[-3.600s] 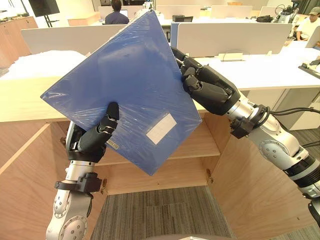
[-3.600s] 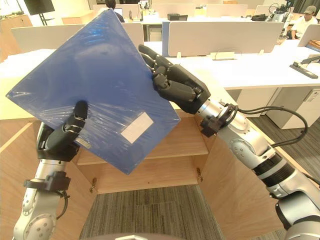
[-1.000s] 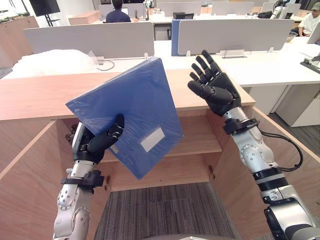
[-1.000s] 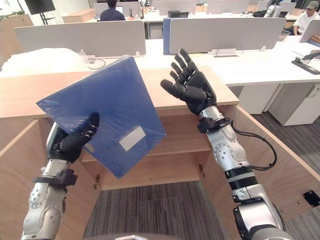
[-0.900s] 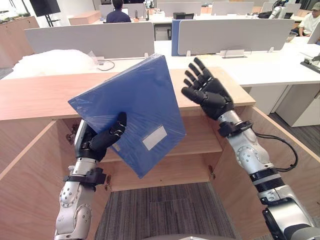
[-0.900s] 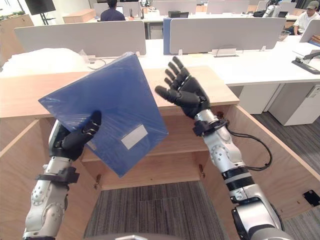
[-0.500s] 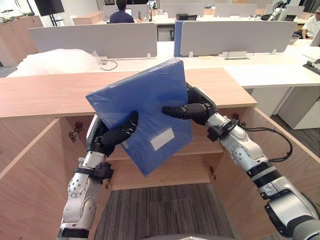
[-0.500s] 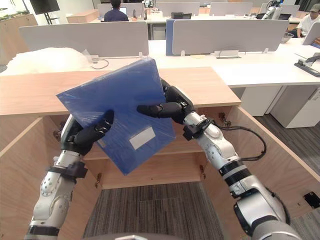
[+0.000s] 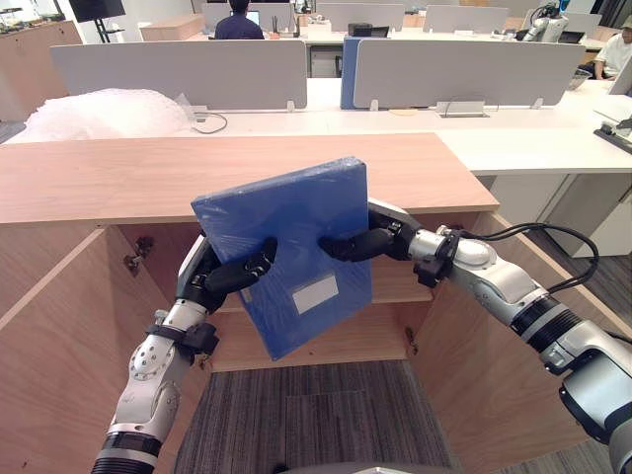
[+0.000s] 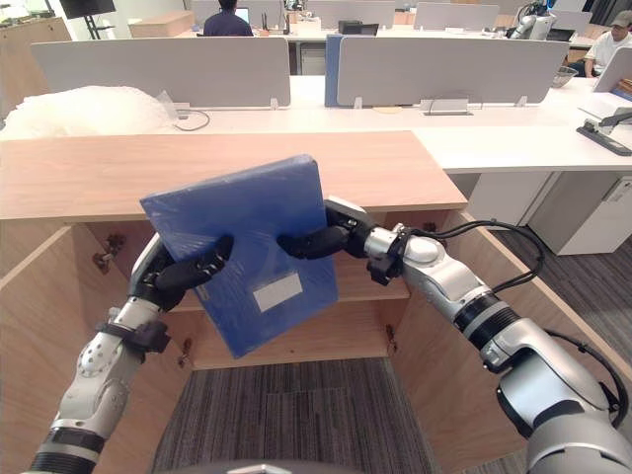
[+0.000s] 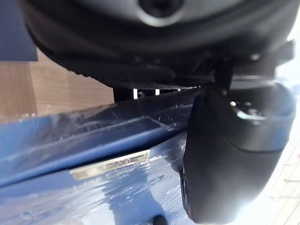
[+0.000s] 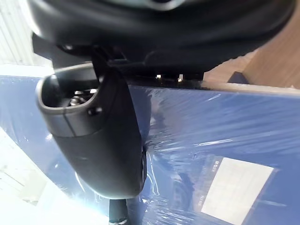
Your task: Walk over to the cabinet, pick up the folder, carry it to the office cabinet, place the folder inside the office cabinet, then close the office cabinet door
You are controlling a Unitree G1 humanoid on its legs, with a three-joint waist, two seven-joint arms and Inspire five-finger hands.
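A blue folder (image 9: pixel 294 222) wrapped in clear film, with a white label (image 9: pixel 316 293) on its face, hangs tilted in front of the open wooden office cabinet (image 9: pixel 148 178). My left hand (image 9: pixel 219 279) grips its lower left edge, thumb across the front face and fingers behind. My right hand (image 9: pixel 367 240) pinches the right edge, thumb on the front and fingers hidden behind. The left wrist view has that hand's thumb (image 11: pixel 229 150) pressed on the folder (image 11: pixel 93 187). In the right wrist view the right thumb (image 12: pixel 103 136) lies on the folder (image 12: pixel 234 131) too.
Both cabinet doors stand swung out, the left door (image 9: pixel 59 326) and the right door (image 9: pixel 494 365). A shelf (image 9: pixel 400 291) crosses the inside behind the folder. Bubble wrap (image 9: pixel 99 114) and office desks with grey partitions (image 9: pixel 197 69) lie beyond the cabinet, with people seated further back.
My right hand came from spread open in the air to the folder's right edge and closed on it. The folder dropped lower in front of the cabinet opening.
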